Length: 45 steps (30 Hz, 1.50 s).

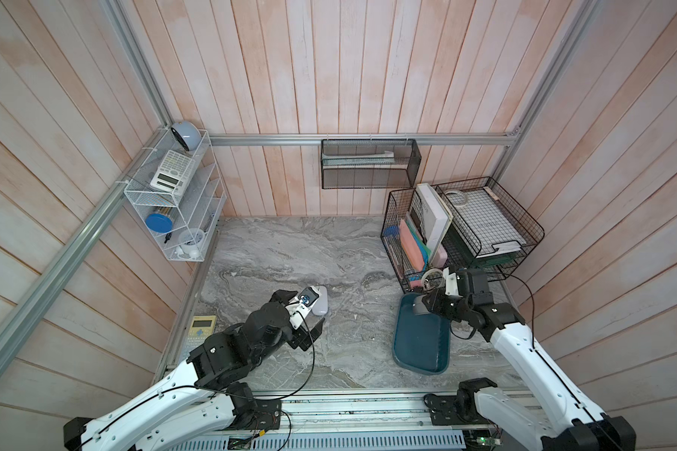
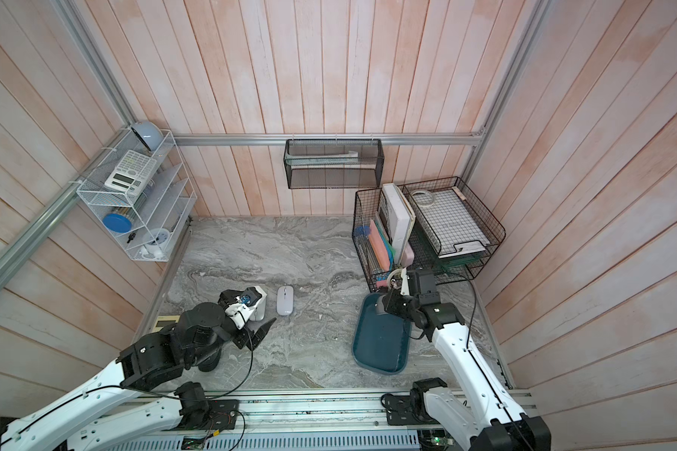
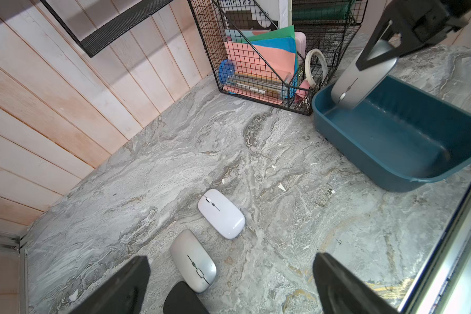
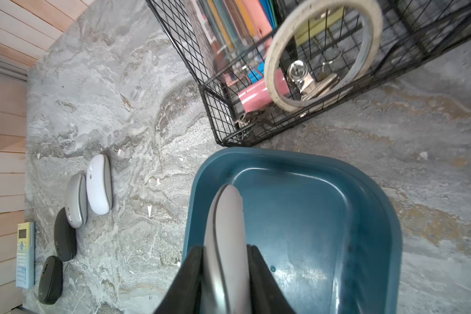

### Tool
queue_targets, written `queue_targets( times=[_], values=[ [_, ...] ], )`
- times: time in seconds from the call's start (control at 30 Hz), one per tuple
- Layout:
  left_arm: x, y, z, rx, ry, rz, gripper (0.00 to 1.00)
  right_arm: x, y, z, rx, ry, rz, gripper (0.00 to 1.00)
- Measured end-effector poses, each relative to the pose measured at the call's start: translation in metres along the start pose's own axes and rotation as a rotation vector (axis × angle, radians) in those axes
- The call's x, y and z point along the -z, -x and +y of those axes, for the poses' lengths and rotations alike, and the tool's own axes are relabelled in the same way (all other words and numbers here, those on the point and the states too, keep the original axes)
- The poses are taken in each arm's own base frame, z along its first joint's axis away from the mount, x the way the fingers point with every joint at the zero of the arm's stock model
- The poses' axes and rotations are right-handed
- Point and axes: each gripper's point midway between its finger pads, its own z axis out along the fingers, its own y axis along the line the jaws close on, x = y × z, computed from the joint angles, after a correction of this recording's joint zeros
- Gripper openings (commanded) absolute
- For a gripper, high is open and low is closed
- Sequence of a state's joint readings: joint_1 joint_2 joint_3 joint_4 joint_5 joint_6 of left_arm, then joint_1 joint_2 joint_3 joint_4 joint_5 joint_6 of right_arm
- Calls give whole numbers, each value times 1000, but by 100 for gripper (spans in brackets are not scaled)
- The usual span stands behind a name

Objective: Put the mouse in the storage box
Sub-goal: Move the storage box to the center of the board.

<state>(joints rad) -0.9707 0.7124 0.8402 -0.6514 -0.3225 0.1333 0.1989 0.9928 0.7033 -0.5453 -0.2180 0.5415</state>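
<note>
A: Biggest thing first: one marble table. Right under the right gripper sits the one storage box, which is teal and shallow with nothing lying in it.

B: That gripper is clamped tight on the mouse, the silver one. It's pinched from top to underside at the tail, with the nose poking out past the fingertips. It hangs over the box end nearest the wire basket. Is the nose touching the box floor? Can't tell.

A: How will it handle?

B: I'd say it's light, with a rigid plastic shell that's smooth and tapering, so it'll be slippery between the pads. The flanks would be the safer place to hold it, because a domed top could squirt free. A low release looks kindest.

A: And the left gripper?

B: Spread wide and holding nothing. A spare silver mouse lies under it, touching neither finger, and a white mouse is just ahead.

A: What's the count?

B: Five mice. One is held and four sit in a row well off to the left gripper's side: one white, one silver and two black mice. There's also one yellow calculator, beside the row's far end.
</note>
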Motion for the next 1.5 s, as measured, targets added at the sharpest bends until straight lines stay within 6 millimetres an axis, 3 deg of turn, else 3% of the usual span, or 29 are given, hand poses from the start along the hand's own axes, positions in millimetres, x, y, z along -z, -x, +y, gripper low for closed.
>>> queue_targets(
  times=[0.13, 0.33, 0.47, 0.83, 1.07, 1.4, 1.5],
  values=[
    [1, -1, 0, 1, 0, -1, 100, -20, -6, -4, -17, -15, 43, 0],
    [-1, -2, -1, 2, -1, 5, 100, -40, 1, 5, -17, 15, 40, 0],
    [-1, -3, -1, 1, -1, 6, 100, -55, -7, 10, -4, 16, 79, 0],
    [-2, -4, -1, 1, -2, 10, 100, -74, -22, 54, 58, 116, 137, 0],
    [-4, -8, -3, -2, -4, 18, 100, -75, -13, 50, 41, 111, 140, 0],
    [-4, -8, -3, 0, -6, 20, 100, -78, -10, 44, 27, 126, 186, 18],
    [-5, -9, -4, -1, -7, 24, 100, -77, -8, 41, 21, 126, 188, 30]
  ],
)
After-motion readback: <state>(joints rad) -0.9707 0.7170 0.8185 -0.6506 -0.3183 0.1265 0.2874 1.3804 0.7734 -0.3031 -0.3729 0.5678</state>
